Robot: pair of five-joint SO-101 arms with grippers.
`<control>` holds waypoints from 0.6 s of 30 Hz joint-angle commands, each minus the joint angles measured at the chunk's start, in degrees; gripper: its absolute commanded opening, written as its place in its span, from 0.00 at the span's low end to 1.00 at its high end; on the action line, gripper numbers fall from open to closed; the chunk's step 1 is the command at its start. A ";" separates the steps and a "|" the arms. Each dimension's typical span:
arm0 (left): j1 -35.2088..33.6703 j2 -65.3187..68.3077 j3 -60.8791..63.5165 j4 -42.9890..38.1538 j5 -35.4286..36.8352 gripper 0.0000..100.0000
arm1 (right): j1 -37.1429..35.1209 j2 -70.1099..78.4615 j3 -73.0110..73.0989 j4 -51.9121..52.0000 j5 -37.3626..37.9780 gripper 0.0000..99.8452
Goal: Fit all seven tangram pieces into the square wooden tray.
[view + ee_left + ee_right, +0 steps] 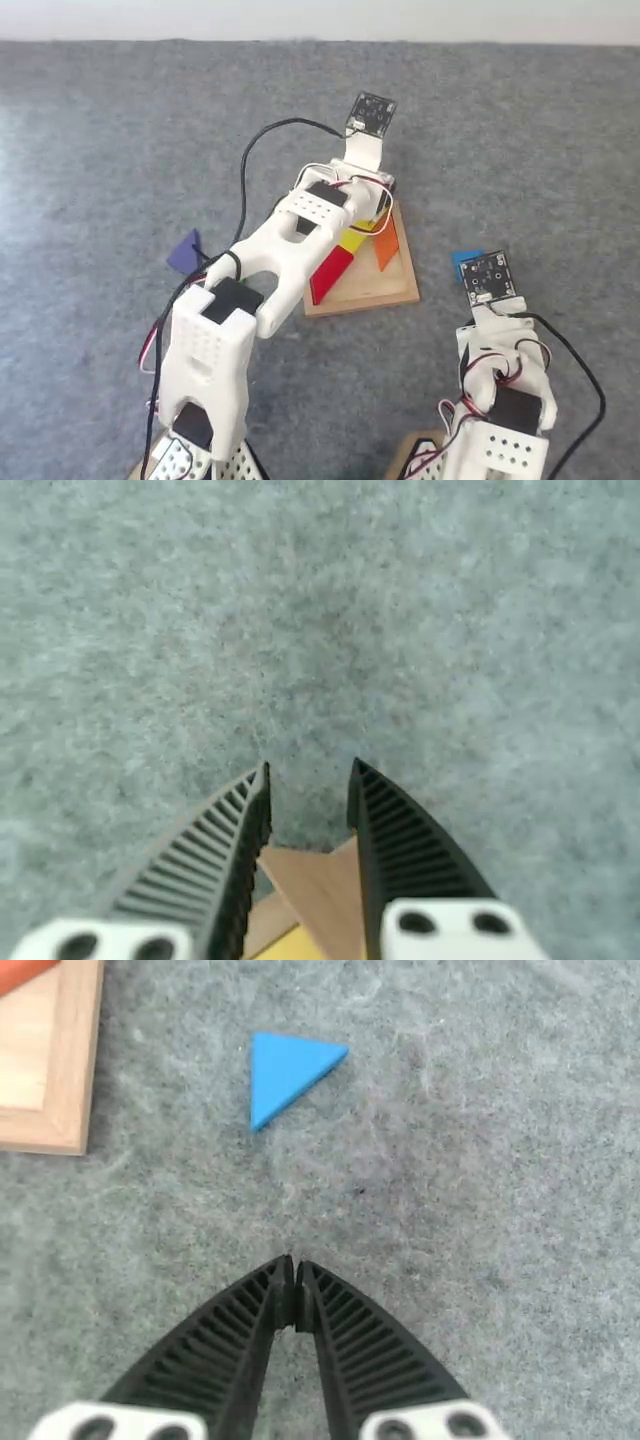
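- While the left claw (310, 773) hangs over one corner of the tray (318, 885), its jaws stand narrowly apart with nothing between them. Bare wood and a sliver of the yellow piece (300, 946) show below.
- Right claw (293, 1265) is closed tight on nothing, low over the grey bench (480, 1160). The blue triangle (285, 1068) lies flat ahead of its tips, well apart from them.
- From above, the tray sits mid-bench and holds a red piece (330, 275), the yellow piece and an orange piece (386, 248).
- The left arm crosses over the tray and hides much of its inside, so I cannot tell how many pieces are in it or whether they lie flat.
- A purple piece (185, 250) lies on the bench on the left arm's side of the tray, partly cut off by that arm and a black cable (245, 190).
- The blue triangle lies on the bench just beside the tray, on the right arm's side, half hidden behind that arm's camera board (488, 278).
- Any marking on that board, or on the left arm's board (372, 115), is too small to read.
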 commanded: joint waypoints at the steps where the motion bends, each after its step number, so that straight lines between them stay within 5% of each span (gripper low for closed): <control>1: -1.49 -1.05 -2.77 2.29 -0.88 0.13 | -0.57 -0.48 1.05 0.22 0.79 0.01; 18: -5.80 -0.88 -2.51 6.33 -6.68 0.13 | -0.57 -0.40 1.05 0.22 0.79 0.01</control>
